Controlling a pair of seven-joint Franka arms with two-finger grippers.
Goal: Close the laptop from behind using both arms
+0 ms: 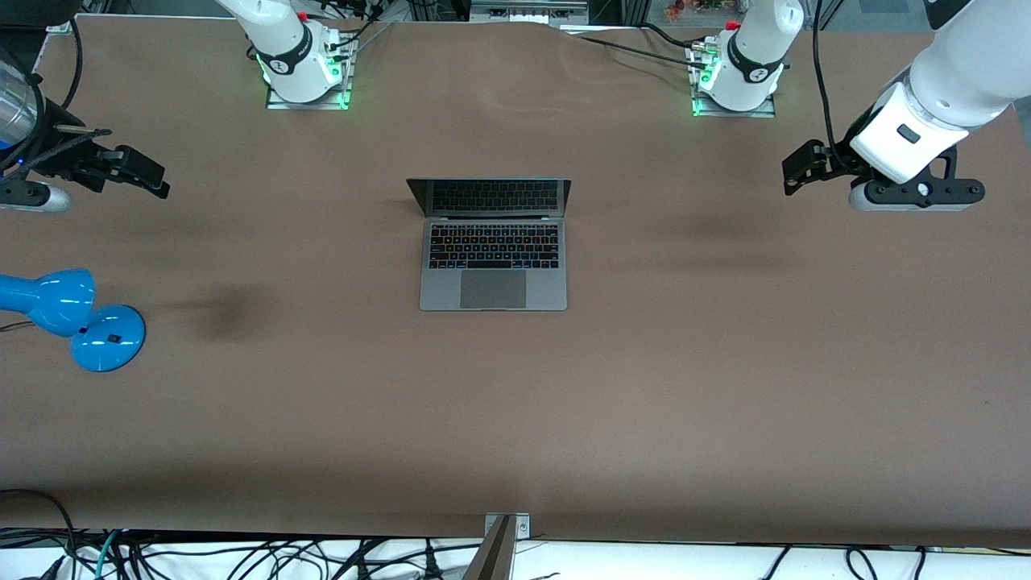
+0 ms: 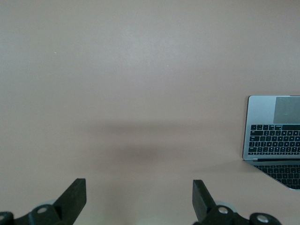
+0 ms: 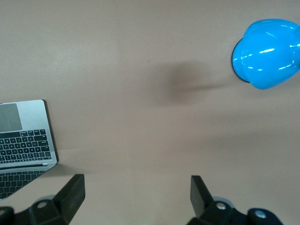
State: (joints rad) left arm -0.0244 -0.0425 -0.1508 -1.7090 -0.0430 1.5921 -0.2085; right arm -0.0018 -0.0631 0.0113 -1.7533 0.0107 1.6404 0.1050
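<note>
The grey laptop [image 1: 493,270] lies open in the middle of the brown table, its dark screen [image 1: 493,197] tilted up on the side toward the robots' bases. My left gripper [image 1: 796,173] hangs open and empty above bare table at the left arm's end, well apart from the laptop. My right gripper [image 1: 157,179] hangs open and empty above bare table at the right arm's end. The left wrist view shows its open gripper [image 2: 139,187] and the laptop [image 2: 274,126] at the edge. The right wrist view shows its open gripper [image 3: 137,185] and the laptop [image 3: 26,140].
A blue desk lamp [image 1: 72,310] stands at the right arm's end of the table, nearer to the front camera than the right gripper; it also shows in the right wrist view [image 3: 267,54]. The arm bases [image 1: 306,72] [image 1: 737,76] stand along the table's edge.
</note>
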